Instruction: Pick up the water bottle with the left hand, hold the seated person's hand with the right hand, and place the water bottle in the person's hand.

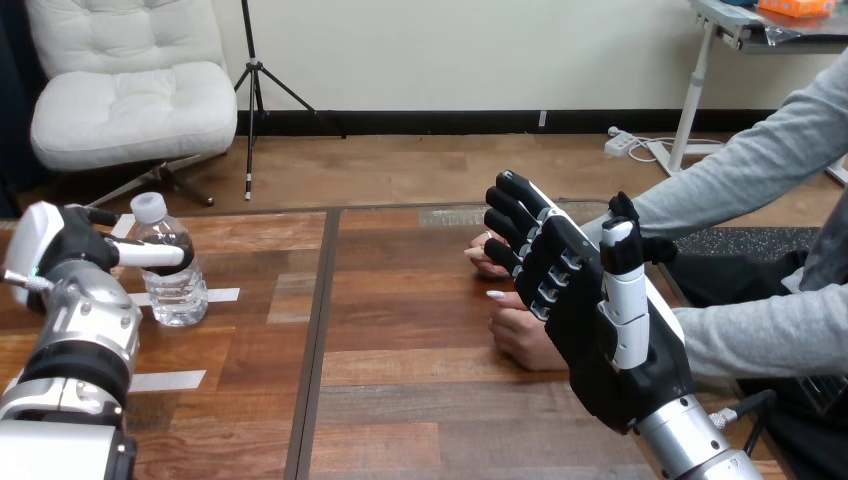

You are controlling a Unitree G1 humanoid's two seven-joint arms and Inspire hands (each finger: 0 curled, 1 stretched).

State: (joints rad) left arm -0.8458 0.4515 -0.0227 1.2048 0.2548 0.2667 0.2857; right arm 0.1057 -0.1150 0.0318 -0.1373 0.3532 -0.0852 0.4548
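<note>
Left hand [70, 245], seen from the head camera, has its fingers curled round the water bottle [178, 288]. The bottle stands upright on the table [400, 420] at the left, apparently gripped ready for lifting. Right hand [600, 310] hangs with fingers straight, holding nothing, its palm to the camera. It is just in front of the person's nearer hand [518, 340], probably lining up to take it; whether they touch I cannot tell.
</note>
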